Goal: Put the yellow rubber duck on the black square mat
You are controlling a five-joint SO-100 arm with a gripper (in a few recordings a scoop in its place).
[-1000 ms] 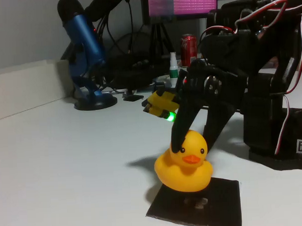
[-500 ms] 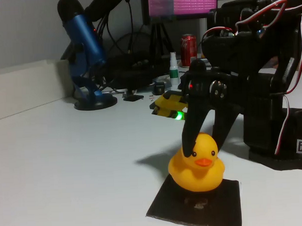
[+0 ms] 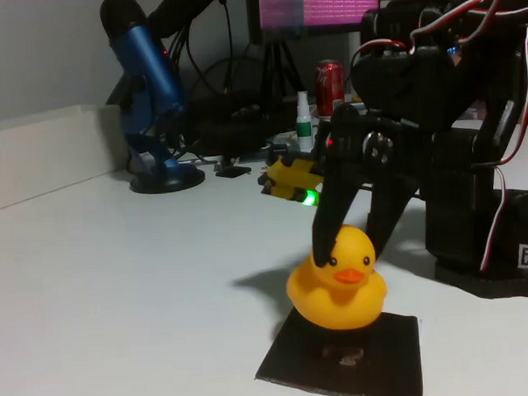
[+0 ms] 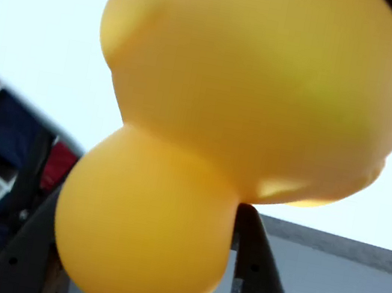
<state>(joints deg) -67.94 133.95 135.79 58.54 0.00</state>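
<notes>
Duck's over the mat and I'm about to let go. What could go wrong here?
1. In the fixed view the duck sits toward the mat's back part, its base inside the edges; if it shifts back on release, it may land partly on the table.
2. The end effector grips only the head, so the body could swing or tip on release.
3. The duck looks slightly above the mat, though contact is hard to judge; a drop could bounce it off.

The fixed view looks low across the table [image 3: 119, 283] toward the arm; the wrist view sits tight against the duck [image 4: 245, 125], which both share.
</notes>
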